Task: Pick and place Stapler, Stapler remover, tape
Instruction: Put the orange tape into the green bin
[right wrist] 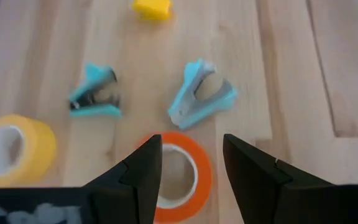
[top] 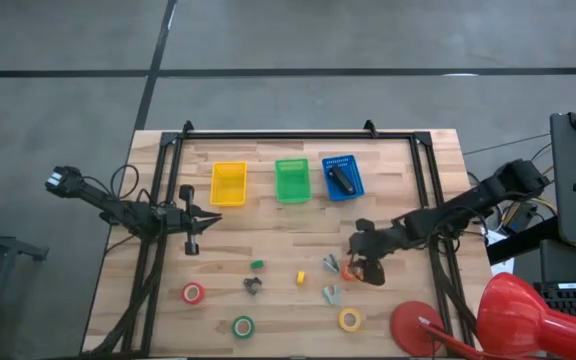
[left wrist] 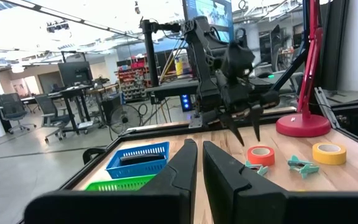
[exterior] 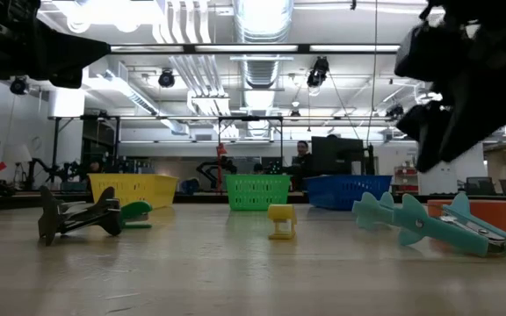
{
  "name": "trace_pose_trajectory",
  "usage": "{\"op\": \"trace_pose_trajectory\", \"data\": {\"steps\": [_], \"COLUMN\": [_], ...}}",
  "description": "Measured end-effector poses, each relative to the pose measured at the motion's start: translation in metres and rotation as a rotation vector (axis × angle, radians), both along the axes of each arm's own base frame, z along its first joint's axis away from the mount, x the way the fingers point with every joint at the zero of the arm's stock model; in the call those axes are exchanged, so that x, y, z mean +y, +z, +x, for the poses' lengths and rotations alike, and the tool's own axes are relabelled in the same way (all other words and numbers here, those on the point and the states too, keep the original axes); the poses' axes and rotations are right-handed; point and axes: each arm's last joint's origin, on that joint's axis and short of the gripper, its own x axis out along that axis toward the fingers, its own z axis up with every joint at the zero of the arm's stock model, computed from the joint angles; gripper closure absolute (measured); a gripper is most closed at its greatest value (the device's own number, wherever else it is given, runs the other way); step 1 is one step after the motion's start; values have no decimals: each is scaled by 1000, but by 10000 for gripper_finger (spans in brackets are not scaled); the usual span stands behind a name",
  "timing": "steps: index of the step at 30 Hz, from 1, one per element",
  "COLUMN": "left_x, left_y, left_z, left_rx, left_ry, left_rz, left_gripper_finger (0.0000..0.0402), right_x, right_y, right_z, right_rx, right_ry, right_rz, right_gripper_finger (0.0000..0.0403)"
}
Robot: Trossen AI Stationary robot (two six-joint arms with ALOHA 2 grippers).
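The dark stapler [top: 341, 180] lies in the blue basket [top: 356, 190]. My right gripper [top: 366, 268] stands open, pointing slantwise down just above the orange-red tape roll [right wrist: 199, 180], which lies flat on the table; its fingers [right wrist: 143, 167] touch nothing. Two teal staple removers [right wrist: 199, 94] [right wrist: 95, 94] lie just left of the roll. A dark remover [top: 253, 286], a red roll [top: 193, 293], a green roll [top: 243, 326] and a yellow roll [top: 350, 319] lie along the near side. My left gripper [top: 208, 217] waits shut and level at the table's left.
A yellow basket [top: 228, 183] and a green basket [top: 292, 179] stand beside the blue one at the far edge. Small green [top: 257, 264] and yellow [top: 301, 278] pieces lie mid-table. A red lamp base [top: 415, 325] stands at the near right corner.
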Motion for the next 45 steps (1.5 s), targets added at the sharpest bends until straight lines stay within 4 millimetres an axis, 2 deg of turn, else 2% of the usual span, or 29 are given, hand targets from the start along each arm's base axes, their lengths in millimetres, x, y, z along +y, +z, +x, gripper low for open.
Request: {"op": "trace_pose_trajectory", "data": {"steps": [8, 14, 27, 31, 36, 40, 45], "left_x": [0, 0, 0, 0, 0, 0, 0], "left_y": [0, 0, 0, 0, 0, 0, 0], "left_z": [0, 0, 0, 0, 0, 0, 0], "left_rx": [0, 0, 0, 0, 0, 0, 0], "left_ry": [0, 0, 0, 0, 0, 0, 0], "left_rz": [0, 0, 0, 0, 0, 0, 0], "left_gripper_finger": [371, 371, 371, 371, 371, 371, 371], "right_x": [5, 7, 7, 6, 3, -4, -24], "right_y": [-23, -31, -29, -23, -10, 8, 37], "right_z": [2, 4, 4, 11, 23, 38, 62], "right_rx": [115, 144, 132, 98, 39, -48, -167], "right_ry": [-14, -23, -15, 6, 42, 58, 46], "right_rz": [-24, -25, -38, -56, -94, -204, -398], "right_gripper_finger": [236, 242, 331, 351, 355, 350, 350]}}
